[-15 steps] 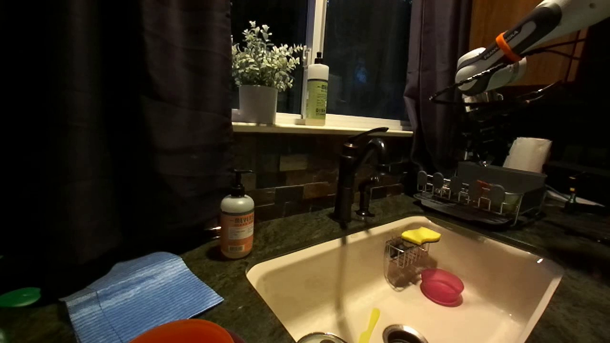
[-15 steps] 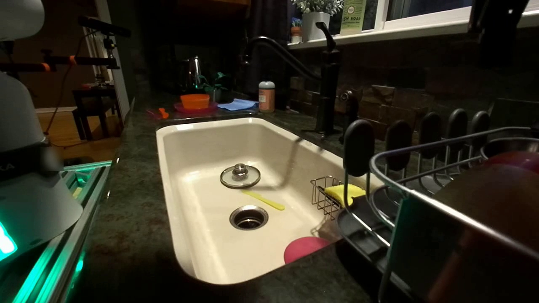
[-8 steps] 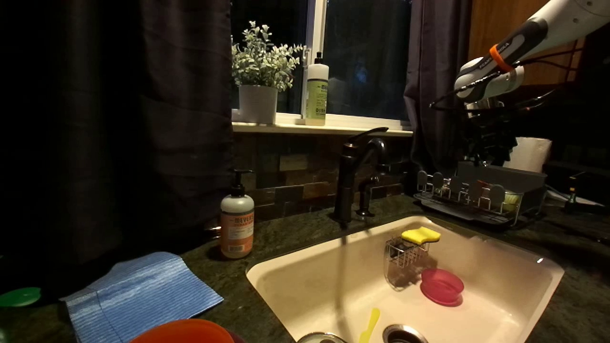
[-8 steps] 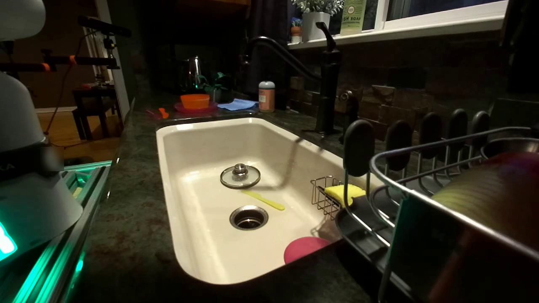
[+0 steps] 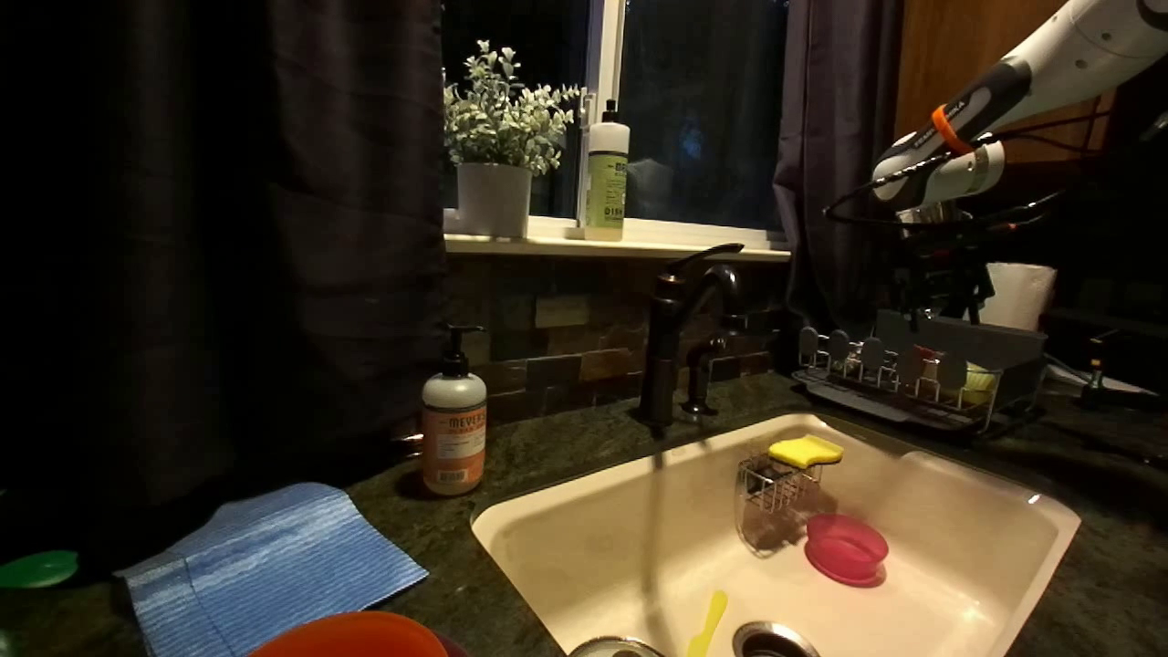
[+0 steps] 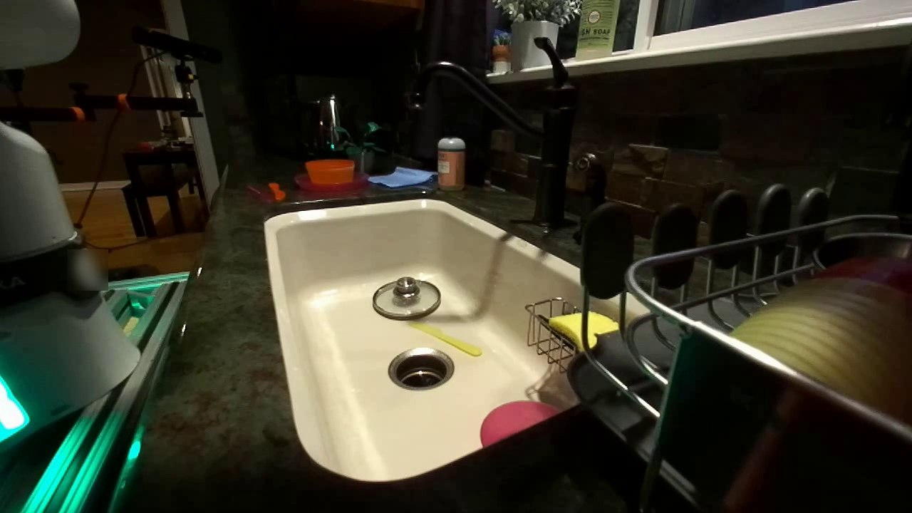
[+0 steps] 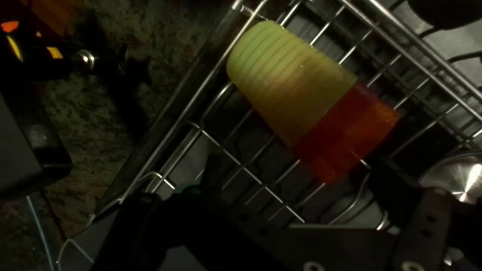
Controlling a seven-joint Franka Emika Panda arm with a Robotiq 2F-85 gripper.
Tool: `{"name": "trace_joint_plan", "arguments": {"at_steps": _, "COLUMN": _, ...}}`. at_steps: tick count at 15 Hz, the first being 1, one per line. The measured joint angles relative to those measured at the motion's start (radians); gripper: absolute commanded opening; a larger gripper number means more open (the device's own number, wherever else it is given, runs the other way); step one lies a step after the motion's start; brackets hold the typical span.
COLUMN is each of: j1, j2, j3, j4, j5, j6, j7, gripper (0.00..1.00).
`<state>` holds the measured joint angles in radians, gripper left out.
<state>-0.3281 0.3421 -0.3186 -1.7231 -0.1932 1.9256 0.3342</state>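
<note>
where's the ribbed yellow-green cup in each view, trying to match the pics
In an exterior view: the ribbed yellow-green cup is at right, just below mid-height.
In an exterior view: the cup is at the right edge, below mid-height.
Wrist view: the cup is upper middle, slanting down rightward.
Shared landmark: the dish rack holding it.

Dark mottled countertop (image 6: 228, 335), blue cloth (image 5: 274, 566), orange-labelled pump bottle (image 5: 453, 438), wire dish rack (image 5: 910, 367)

I'm getting dim light: dark window (image 5: 707, 109), curtains (image 5: 356, 228) either side, tiles (image 5: 561, 312) running below the sill (image 5: 547, 245); and in an exterior view, dark furniture (image 6: 164, 160) on a wooden floor (image 6: 110, 217).
</note>
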Motion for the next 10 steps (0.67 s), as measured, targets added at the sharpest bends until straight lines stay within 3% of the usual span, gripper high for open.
{"name": "trace_joint_plan", "arguments": {"at_steps": 10, "j1": -0.012, "j2": 0.06, "j3": -0.007, "j4": 0.035, "j5": 0.03, "j6": 0.0, "j7": 0.001, "gripper": 1.0}}
